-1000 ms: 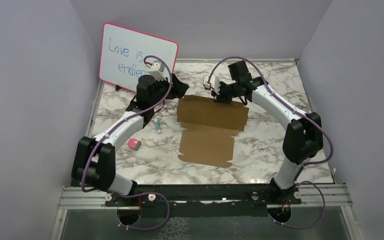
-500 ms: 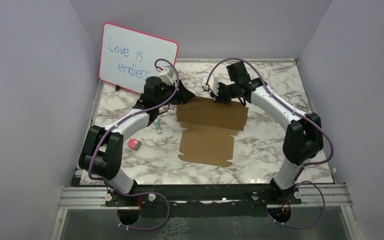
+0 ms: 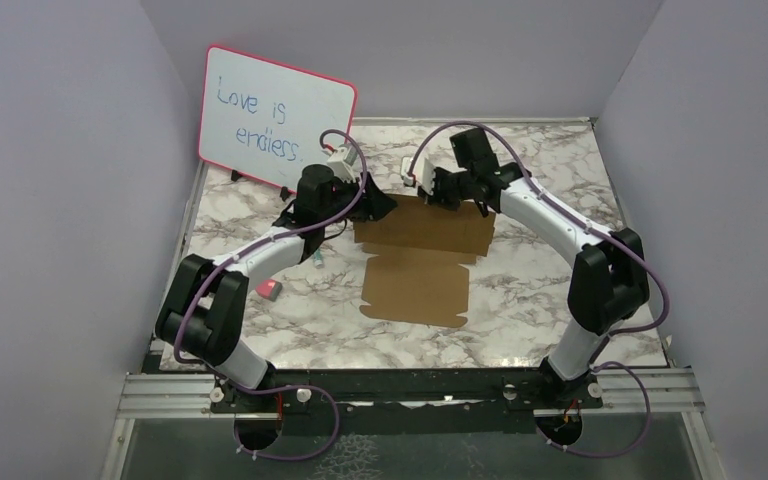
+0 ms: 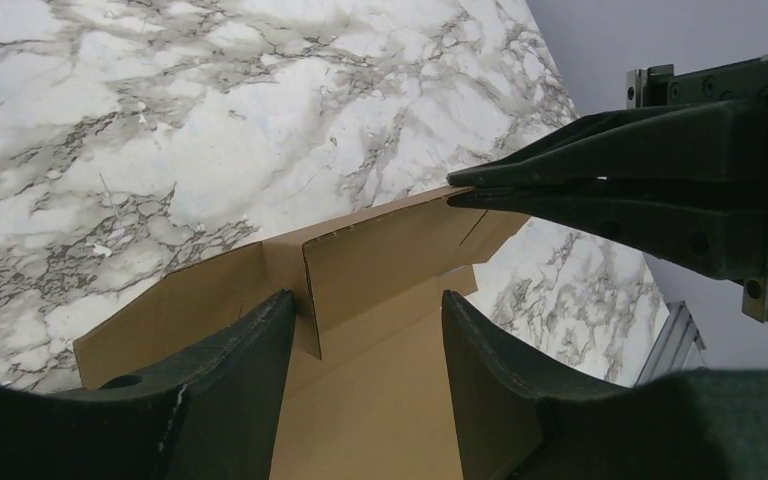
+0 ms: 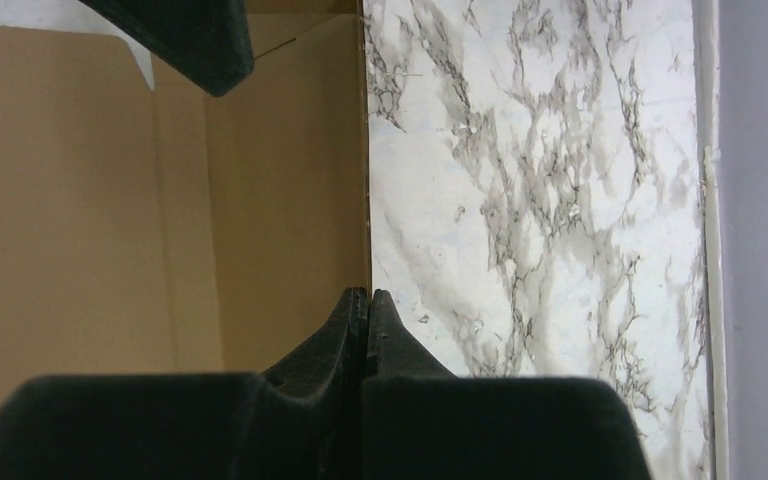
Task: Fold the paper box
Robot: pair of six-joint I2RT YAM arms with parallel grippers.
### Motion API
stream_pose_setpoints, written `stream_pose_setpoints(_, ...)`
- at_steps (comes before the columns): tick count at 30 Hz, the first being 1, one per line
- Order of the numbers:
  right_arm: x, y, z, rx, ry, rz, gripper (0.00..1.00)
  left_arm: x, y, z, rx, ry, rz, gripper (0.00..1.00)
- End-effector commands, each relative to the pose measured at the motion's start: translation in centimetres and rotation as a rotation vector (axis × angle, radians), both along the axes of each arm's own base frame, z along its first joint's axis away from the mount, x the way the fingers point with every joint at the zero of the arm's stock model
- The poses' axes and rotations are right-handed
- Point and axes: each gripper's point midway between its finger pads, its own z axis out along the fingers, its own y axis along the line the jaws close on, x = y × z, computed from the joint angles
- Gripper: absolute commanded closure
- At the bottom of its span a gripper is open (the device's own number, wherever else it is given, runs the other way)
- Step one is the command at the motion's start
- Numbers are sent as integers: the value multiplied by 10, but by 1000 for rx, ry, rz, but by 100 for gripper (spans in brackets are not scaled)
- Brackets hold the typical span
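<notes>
The top external camera sits high above and behind the two arm bases, looking forward and down, so it takes in the whole table (image 3: pixel 540 290) from a distance. The left wrist camera rides low and very close, looking along the left tool (image 4: pixel 365 300) at a raised flap of the paper box (image 4: pixel 380 260), while the right wrist camera looks steeply down past the right tool (image 5: pixel 367 295) at the box's edge. Both wrist views share that far strip of cardboard, and each catches part of the other arm's tool.
</notes>
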Motion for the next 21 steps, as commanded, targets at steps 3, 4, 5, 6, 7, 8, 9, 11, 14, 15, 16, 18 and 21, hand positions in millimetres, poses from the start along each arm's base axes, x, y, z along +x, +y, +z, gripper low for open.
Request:
stream_pose_setpoints(3, -3, 9, 18, 7, -119, 23, 99, 0, 7, -4, 7, -8, 73, 43)
stream_pose_setpoints(4, -4, 9, 16, 1, -121, 26, 99, 0, 11, -7, 15, -7, 97, 41)
stream_pose_setpoints(5, -4, 9, 15, -6, -127, 25, 99, 1, 16, -8, 21, -9, 121, 40)
stream_pose_setpoints(6, -6, 8, 13, -14, -127, 28, 99, 0, 21, -11, 28, -6, 142, 38)
stream_pose_setpoints(7, -6, 6, 11, -24, -130, 28, 99, -1, 25, -13, 33, -4, 160, 37)
stream_pose_setpoints(8, -7, 6, 10, -32, -133, 32, 99, -3, 30, -14, 36, -2, 175, 35)
stream_pose_setpoints(9, -9, 5, 9, -39, -135, 37, 99, -5, 34, -17, 38, 4, 187, 33)
stream_pose_setpoints(11, -12, 4, 8, -50, -141, 52, 99, -10, 41, -22, 39, 18, 204, 30)
stream_pose_setpoints(14, -16, 5, 7, -54, -151, 68, 99, -20, 50, -26, 34, 28, 226, 25)
stream_pose_setpoints(15, -17, 5, 6, -56, -150, 72, 99, -24, 53, -26, 34, 28, 234, 24)
stream_pose_setpoints(16, -17, 5, 6, -57, -152, 75, 99, -27, 56, -28, 34, 31, 243, 23)
stream_pose_setpoints(18, -18, 6, 5, -59, -151, 78, 99, -34, 60, -32, 33, 37, 248, 21)
stream_pose_setpoints(21, -18, 6, 3, -67, -147, 76, 99, -45, 65, -45, 32, 73, 262, 21)
